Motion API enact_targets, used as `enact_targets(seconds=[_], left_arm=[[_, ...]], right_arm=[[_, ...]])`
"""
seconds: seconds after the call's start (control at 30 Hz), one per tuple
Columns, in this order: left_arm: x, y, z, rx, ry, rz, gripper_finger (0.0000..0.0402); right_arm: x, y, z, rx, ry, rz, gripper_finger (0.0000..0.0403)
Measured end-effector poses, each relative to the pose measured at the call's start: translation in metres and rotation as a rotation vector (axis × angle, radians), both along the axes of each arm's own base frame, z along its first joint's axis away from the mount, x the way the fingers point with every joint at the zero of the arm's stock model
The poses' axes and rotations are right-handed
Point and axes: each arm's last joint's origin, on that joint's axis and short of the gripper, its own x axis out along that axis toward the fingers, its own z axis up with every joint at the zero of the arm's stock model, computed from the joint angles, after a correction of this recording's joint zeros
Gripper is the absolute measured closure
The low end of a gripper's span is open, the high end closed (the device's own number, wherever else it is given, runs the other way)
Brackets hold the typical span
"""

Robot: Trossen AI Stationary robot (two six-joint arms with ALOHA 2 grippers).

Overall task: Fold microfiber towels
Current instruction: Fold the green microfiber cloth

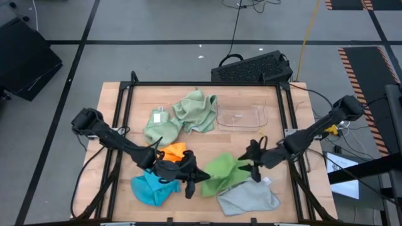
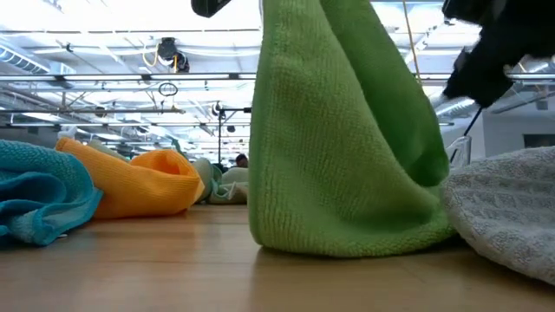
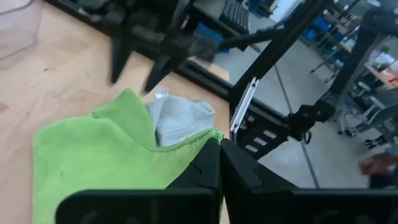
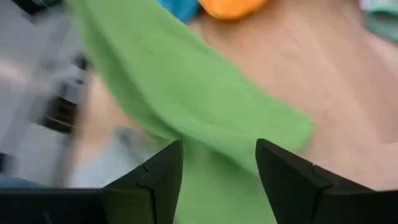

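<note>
Currently I log one bright green square microfiber towel, soft, light, floppy, pinched at its edge by my clenched left gripper, draping toward my released right gripper just beside; best taken at a corner.

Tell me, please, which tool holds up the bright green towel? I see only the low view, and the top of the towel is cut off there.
Observer: The left tool is shut on an edge of the bright green towel.
Operator: And the right tool?
Observer: The right tool is open, its fingers apart close to that towel, gripping nothing.
Operator: What lies at the far side of the table?
Observer: Two pale green towels, crumpled, beside a clear tray.
</note>
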Motion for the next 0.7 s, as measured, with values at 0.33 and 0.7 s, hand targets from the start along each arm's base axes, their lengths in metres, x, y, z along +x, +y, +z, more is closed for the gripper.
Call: enact_targets(seconds=[0.33, 0.7], left_arm=[[0.001, 0.001, -0.001, 0.003, 0.004, 0.004, 0.0398], [0.004, 0.009, -0.001, 0.010, 0.003, 0.023, 0.0395]], right_arm=[[0.020, -0.007, -0.044, -0.260, 0.176, 0.088, 0.0235], [0.036, -0.013, -0.063, -0.291, 0.191, 0.108, 0.0280]])
